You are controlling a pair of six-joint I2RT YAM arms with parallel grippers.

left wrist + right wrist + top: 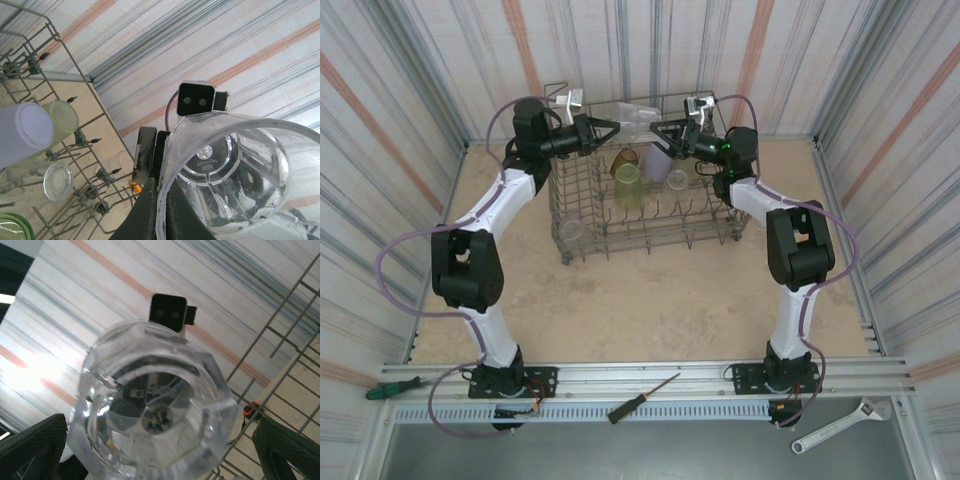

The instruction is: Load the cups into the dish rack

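A clear cup (636,114) hangs on its side above the back of the dish rack (560,205). My left gripper (616,127) is shut on its rim; the pinch shows in the left wrist view, where the left gripper (166,200) clamps the clear cup (235,170). My right gripper (659,129) stands open at the cup's other end. In the right wrist view the cup's base (155,415) sits between the fingers of the right gripper (160,440), with gaps at both sides. Lilac (656,163), yellow-green (628,186), amber (623,158) and clear (677,178) cups stand in the rack.
Another clear cup (572,230) sits in the rack's near left corner. Rack tines (80,137) lie below the held cup. Striped walls close in the table on three sides. A screwdriver (645,397), a green-handled tool (395,387) and a wrench (840,425) lie on the near rail.
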